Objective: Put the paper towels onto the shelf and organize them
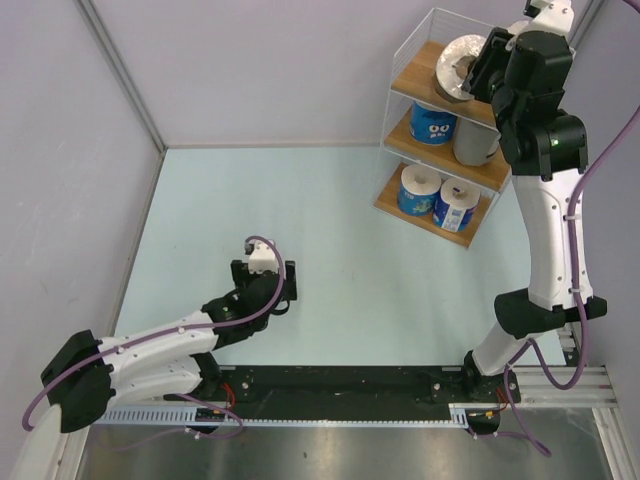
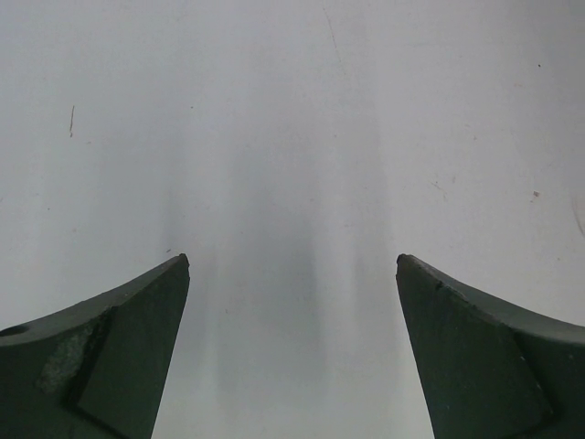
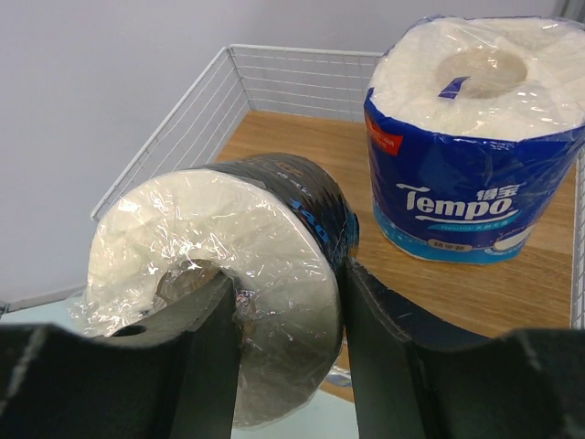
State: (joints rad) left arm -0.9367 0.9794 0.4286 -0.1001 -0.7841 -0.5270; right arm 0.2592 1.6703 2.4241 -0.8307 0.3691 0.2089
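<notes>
The shelf (image 1: 421,62) stands at the back right. My right gripper (image 1: 478,68) is at its top tier, shut on the black-wrapped roll (image 3: 228,247), which lies on its side. One finger is in the roll's core and the other is on its outside, with the roll over the top board's (image 3: 302,137) front edge. A blue roll (image 3: 475,137) stands upright on that board beside it. The middle tier holds a blue roll (image 1: 433,122) and the grey roll (image 1: 476,145). The bottom tier holds two blue rolls (image 1: 418,190) (image 1: 457,205). My left gripper (image 1: 289,283) (image 2: 292,261) is open and empty above the table.
The shelf's white wire frame (image 3: 183,119) rises behind and left of the held roll. Grey walls (image 1: 60,150) close in the pale table (image 1: 330,230) on the left, back and right.
</notes>
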